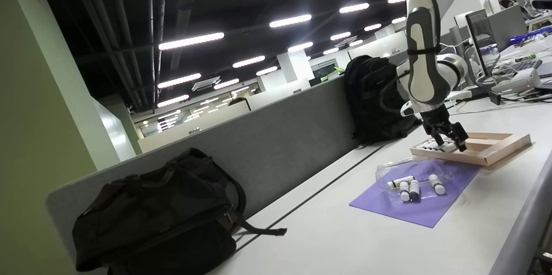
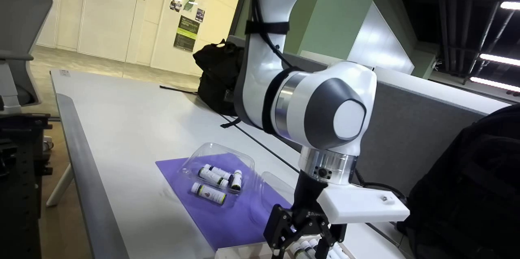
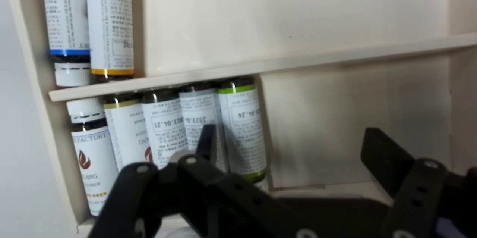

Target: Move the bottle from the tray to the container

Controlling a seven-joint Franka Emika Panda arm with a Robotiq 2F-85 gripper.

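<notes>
The gripper (image 3: 290, 143) was spread, its fingers (image 3: 385, 156) standing in the lower half of the wrist view with a wide gap between them. Beneath was the tray (image 3: 41, 118), split by a thin divider (image 3: 290, 64) sloping gently up toward the right of the frame. Five bottles (image 3: 160, 130) lay side by side in the lower compartment, from lower left to centre, and two more bottles (image 3: 111, 25) lay at upper left, beyond the divider. The rightmost of the five, a green-banded bottle (image 3: 242, 130), showed in the gap, just beside the finger at centre, which partly hid its grey-banded neighbour (image 3: 198, 111); whether the finger touched either could not be told. In both exterior views a clear container (image 2: 221, 154) lay on a purple mat (image 2: 227, 226), with four bottles (image 2: 208, 193) in it, three close together and one a little apart. In an exterior view the tray sat at right, just beside the mat on the white table (image 1: 327, 232), the gripper pointing down over it. Above, the white arm (image 1: 424, 64) hung from the top edge of the frame. A black backpack (image 1: 155, 214) filled the lower left, and a second backpack (image 1: 366, 98) stood right of centre, before a grey partition (image 1: 293, 124).
</notes>
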